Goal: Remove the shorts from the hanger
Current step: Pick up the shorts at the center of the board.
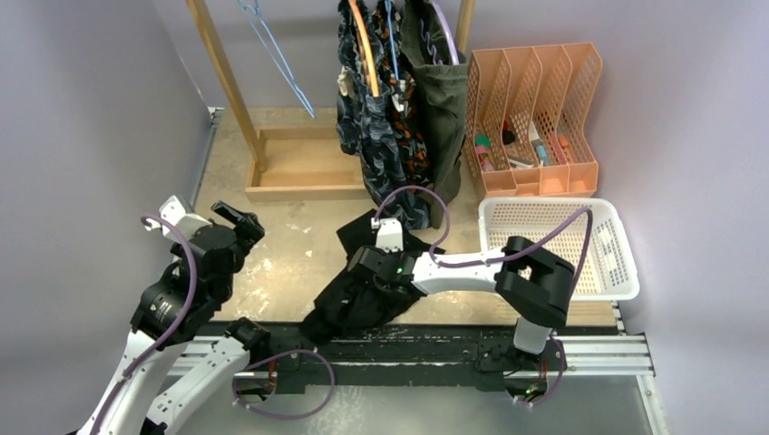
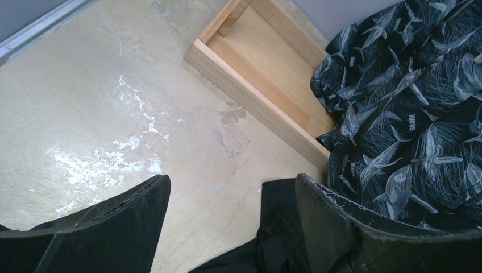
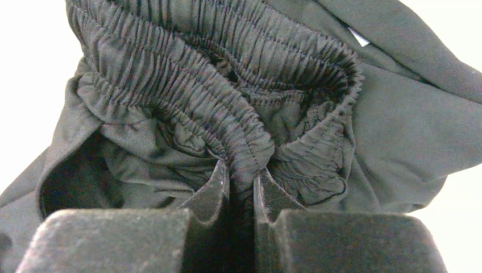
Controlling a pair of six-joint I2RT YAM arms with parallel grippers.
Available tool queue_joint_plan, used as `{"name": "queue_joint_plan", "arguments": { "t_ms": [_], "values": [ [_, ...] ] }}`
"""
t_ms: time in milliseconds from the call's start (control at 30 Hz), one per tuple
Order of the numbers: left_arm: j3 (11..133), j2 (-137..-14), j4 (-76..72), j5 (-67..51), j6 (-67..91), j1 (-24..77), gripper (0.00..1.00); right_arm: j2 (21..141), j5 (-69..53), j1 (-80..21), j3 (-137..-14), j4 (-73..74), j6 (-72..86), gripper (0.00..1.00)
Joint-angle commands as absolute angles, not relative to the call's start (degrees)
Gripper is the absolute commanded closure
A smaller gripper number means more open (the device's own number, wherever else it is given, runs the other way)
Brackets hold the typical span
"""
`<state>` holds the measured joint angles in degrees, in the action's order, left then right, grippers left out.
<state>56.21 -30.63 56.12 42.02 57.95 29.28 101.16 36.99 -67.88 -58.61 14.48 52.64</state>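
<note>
The plain black shorts [image 1: 363, 294] lie crumpled on the table near the front edge. My right gripper [image 1: 376, 269] is shut on their elastic waistband [image 3: 241, 165]. The navy wavy-patterned shorts [image 1: 385, 145], the orange-black-white blotch-patterned shorts [image 1: 413, 131] and the olive green shorts [image 1: 444, 100] hang from hangers on the wooden rack. My left gripper [image 1: 243, 220] is open and empty, to the left of the black shorts; in the left wrist view it [image 2: 230, 196] hovers above bare table with the black cloth [image 2: 281, 227] and patterned shorts [image 2: 409, 114] to its right.
The wooden rack's base frame [image 1: 304, 168] stands at the back. An empty blue hanger [image 1: 277, 54] hangs at the rack's left. A white basket [image 1: 612, 263] sits at the right, with an orange file organiser [image 1: 535, 118] behind it.
</note>
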Motion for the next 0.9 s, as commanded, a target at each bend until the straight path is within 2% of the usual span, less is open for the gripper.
{"name": "queue_joint_plan", "arguments": {
  "t_ms": [0,167,267,400,567,700,867],
  "values": [
    [55.62,-32.01,52.04,40.79,52.99,29.09,0.20,95.29,37.87,-68.29,-54.56,17.05,54.29,0.98],
    [58.97,-36.23,55.58,44.42,47.59,29.09,0.17,87.41,42.03,-68.31,-52.72,17.90,57.44,1.00],
    [58.27,-37.96,53.79,40.83,46.00,29.09,0.16,81.45,43.70,-68.29,-51.60,16.50,55.65,1.00],
    [55.05,-38.25,47.28,33.03,47.03,29.09,0.16,73.55,47.97,-68.36,-51.73,22.13,57.58,1.00],
    [54.05,-41.12,44.27,30.89,47.55,29.05,0.16,63.92,52.34,-68.29,-52.52,26.52,55.19,1.00],
    [55.47,-43.04,42.66,26.49,45.91,29.09,0.21,57.86,52.46,-68.07,-58.57,30.05,48.55,1.00],
    [55.78,-43.41,40.92,25.40,46.67,29.09,0.21,55.81,58.73,-68.07,-69.45,47.13,56.51,1.00]
  ]
}}
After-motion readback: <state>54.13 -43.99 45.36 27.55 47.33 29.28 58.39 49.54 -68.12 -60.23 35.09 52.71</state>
